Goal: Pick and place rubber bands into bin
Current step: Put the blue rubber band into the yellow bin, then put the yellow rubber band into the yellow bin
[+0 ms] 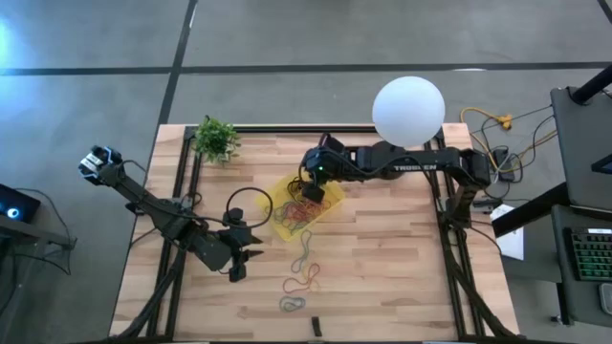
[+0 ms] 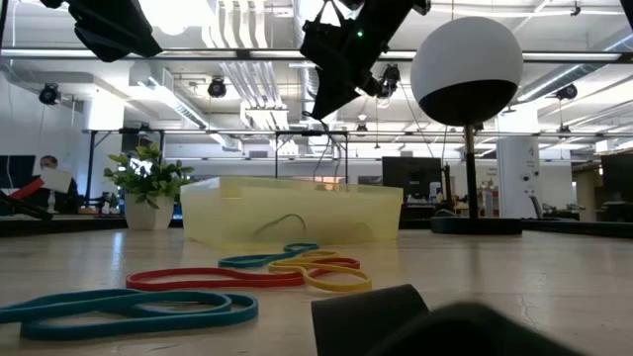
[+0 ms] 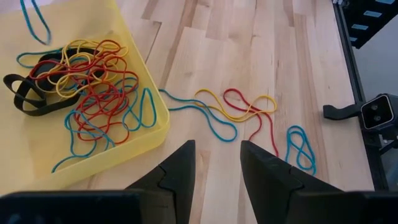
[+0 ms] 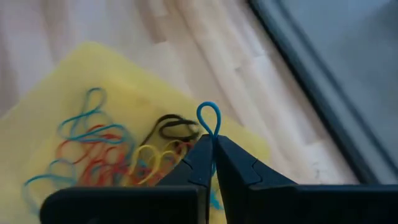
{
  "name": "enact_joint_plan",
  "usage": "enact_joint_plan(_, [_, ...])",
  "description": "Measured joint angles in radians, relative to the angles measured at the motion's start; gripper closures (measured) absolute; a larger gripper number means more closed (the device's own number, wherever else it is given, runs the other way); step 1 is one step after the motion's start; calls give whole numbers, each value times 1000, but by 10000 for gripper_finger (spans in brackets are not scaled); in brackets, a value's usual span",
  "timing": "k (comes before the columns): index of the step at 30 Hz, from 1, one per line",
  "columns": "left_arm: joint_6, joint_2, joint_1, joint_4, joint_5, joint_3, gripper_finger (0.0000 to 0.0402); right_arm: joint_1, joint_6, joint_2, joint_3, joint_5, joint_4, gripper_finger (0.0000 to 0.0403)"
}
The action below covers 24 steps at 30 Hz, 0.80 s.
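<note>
While bands (image 3: 249,112) litter planks, plant (image 1: 216,139) and lamp (image 1: 408,112) seemingly flank bin (image 1: 287,196).

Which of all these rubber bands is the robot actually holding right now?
The blue rubber band pinched in the right gripper above the yellow bin; the others lie loose in the bin or on the table.

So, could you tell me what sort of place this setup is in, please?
It looks like an open-plan lab or workshop: exposed ceiling ducts and pipes, a person at a desk far behind the wooden table, and a keyboard on a bench beside it.
</note>
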Motion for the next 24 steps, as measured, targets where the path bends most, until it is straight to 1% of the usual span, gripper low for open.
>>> enact_joint_plan(4, [0, 0, 0, 0, -9, 0, 290, -19, 0, 0, -1, -121, 0, 379])
enact_joint_plan(7, [0, 0, 0, 0, -25, 0, 290, -20, 1, 0, -3, -133, 0, 350])
enact_joint_plan(12, [0, 0, 0, 0, -26, -1, 290, -19, 22, 0, -4, -138, 0, 290])
enact_joint_plan(15, [0, 0, 0, 0, -26, -4, 290, -19, 28, 0, -4, -183, -1, 261])
enact_joint_plan(17, [0, 0, 0, 0, -26, -8, 290, -13, 30, 0, -4, -209, -1, 246])
enact_joint_plan(23, [0, 1, 0, 3, -26, -16, 290, 14, 34, 0, -12, -220, -16, 215])
enact_joint_plan(24, [0, 1, 0, 3, -26, -16, 290, 19, 35, 0, -13, -234, -31, 212])
